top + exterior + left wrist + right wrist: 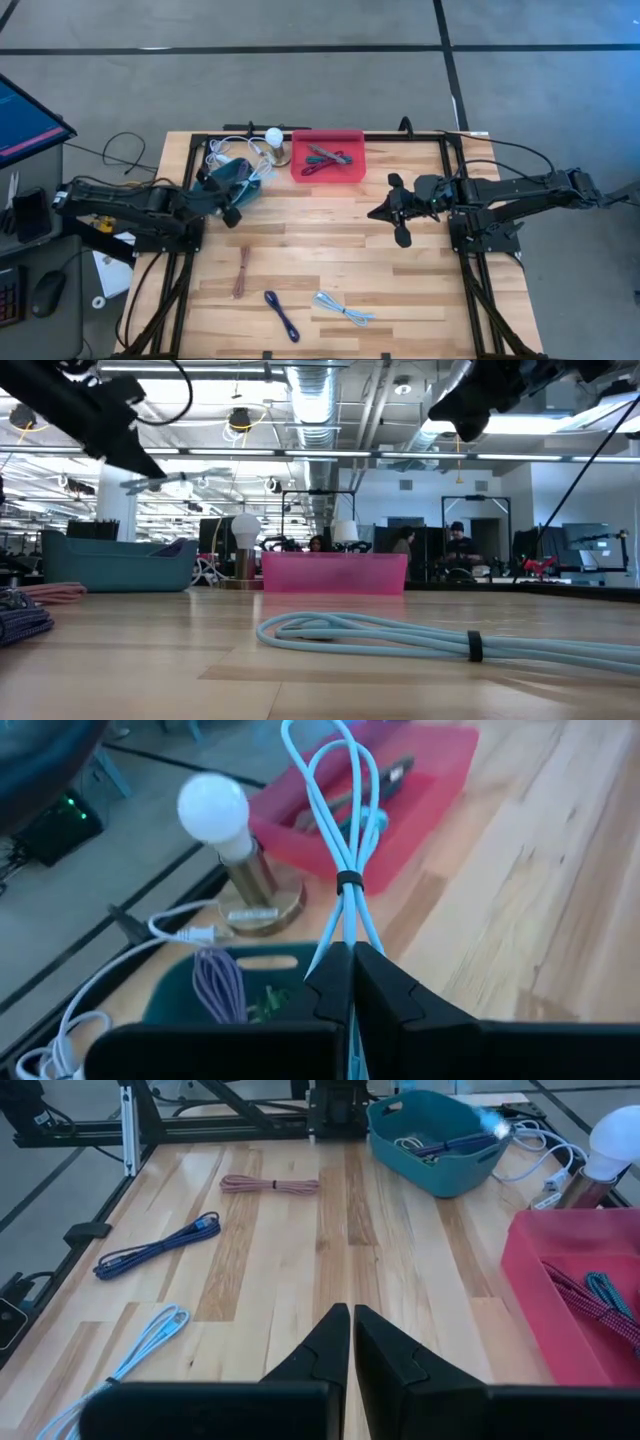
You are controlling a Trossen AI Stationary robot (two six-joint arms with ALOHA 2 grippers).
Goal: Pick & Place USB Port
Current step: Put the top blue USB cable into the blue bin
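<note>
My left gripper (pixel 350 970) is shut on a bundled light-blue USB cable (pixel 335 810) with a black tie (pixel 347 880). It hangs over the teal bin (pixel 190 995) at the table's far left (pixel 238 182), which holds a purple cable (pixel 220 985). The red bin (pixel 328 160) stands to the right of the teal bin and holds cables. My right gripper (pixel 350 1330) is shut and empty, above the table's right middle (pixel 380 212). Three more cables lie flat near the front edge: pink (pixel 242 272), dark blue (pixel 282 313) and light blue (pixel 343 308). My left gripper pinches the middle of the light-blue cable bundle (pixel 338 938) between its two fingers. The rest of the bundle sticks out on both sides of the fingertips, roughly across them. The cable is lifted clear, above the teal bin's edge; the fingers slant downward.
A lamp with a white bulb (pixel 273 145) stands between the two bins, and a white cord (pixel 90 995) trails beside the teal bin. Bare wood lies in the table's middle (pixel 320 235). Black frame rails run along the table's edges (pixel 455 160).
</note>
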